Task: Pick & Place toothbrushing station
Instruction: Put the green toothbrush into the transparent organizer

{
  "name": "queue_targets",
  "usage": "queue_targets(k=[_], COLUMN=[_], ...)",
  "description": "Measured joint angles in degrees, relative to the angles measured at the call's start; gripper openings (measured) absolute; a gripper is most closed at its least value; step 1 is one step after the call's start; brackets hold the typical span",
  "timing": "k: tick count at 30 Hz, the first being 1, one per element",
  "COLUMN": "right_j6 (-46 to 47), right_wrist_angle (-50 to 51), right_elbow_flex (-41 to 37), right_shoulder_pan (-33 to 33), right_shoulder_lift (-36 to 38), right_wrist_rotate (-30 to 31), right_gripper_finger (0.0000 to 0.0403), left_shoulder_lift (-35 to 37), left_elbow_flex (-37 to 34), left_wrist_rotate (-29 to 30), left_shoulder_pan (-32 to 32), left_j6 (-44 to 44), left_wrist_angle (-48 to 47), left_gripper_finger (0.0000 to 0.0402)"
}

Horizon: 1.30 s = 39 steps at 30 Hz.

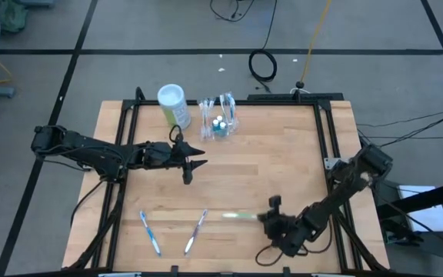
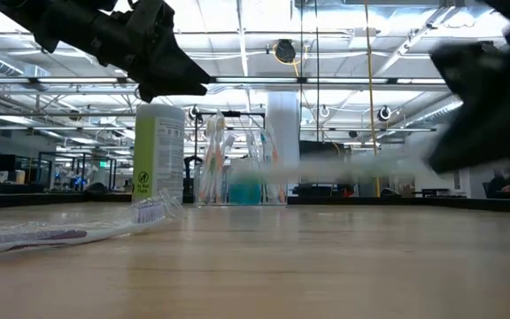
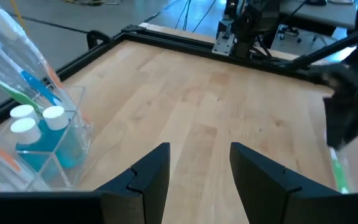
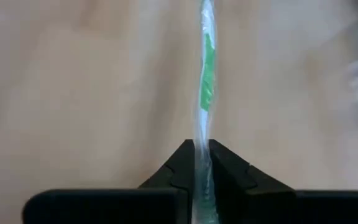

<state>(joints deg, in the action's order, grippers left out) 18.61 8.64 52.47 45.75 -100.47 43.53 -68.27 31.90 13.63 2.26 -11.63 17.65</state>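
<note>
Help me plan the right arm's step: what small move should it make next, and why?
Probably carry the green toothbrush toward the clear holder. The right tool is shut on its handle in the right wrist view, while the clear holder stands at the far edge, so it must still be carried across.

Green toothbrush [image 4: 205,81] smears into blur in the right gripper [image 4: 202,163], its tail hidden between the fingers; the toothbrushing station [image 3: 27,134] runs off-frame.
</note>
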Motion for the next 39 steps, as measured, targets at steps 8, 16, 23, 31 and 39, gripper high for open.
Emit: queue_targets(k=[8, 16, 23, 31, 39], right_j6=[-46.0, -100.8, -133.7, -147.2, -147.8], right_wrist_angle=[2.8, -1.3, -18.1, -16.6, -17.1], right_elbow_flex=[0.1, 0.1, 0.2, 0.2, 0.2], right_shoulder_pan=[-12.1, -30.1, -44.0, -53.6, -58.4], right_shoulder_lift=[13.2, 24.3, 27.9, 24.3, 19.6], right_wrist_rotate=[2.8, 6.1, 6.0, 4.8, -2.2], right_gripper_finger=[0.0027, 0.0019, 0.0018, 0.0018, 0.0018], left_shoulder_lift=[0.0, 0.0, 0.0, 0.0, 0.0], left_elbow_flex=[0.0, 0.0, 0.0, 0.0, 0.0], left_wrist_rotate=[0.0, 0.0, 0.7, 3.0, 3.0], left_shoulder_pan=[0.0, 0.0, -0.7, -2.9, -5.5], left_j6=[-4.6, -5.1, -2.4, -0.1, 3.0], left_wrist_angle=[-0.2, -1.4, -0.8, 1.9, 6.3], left_gripper_finger=[0.0175, 0.0175, 0.0175, 0.0175, 0.0175])
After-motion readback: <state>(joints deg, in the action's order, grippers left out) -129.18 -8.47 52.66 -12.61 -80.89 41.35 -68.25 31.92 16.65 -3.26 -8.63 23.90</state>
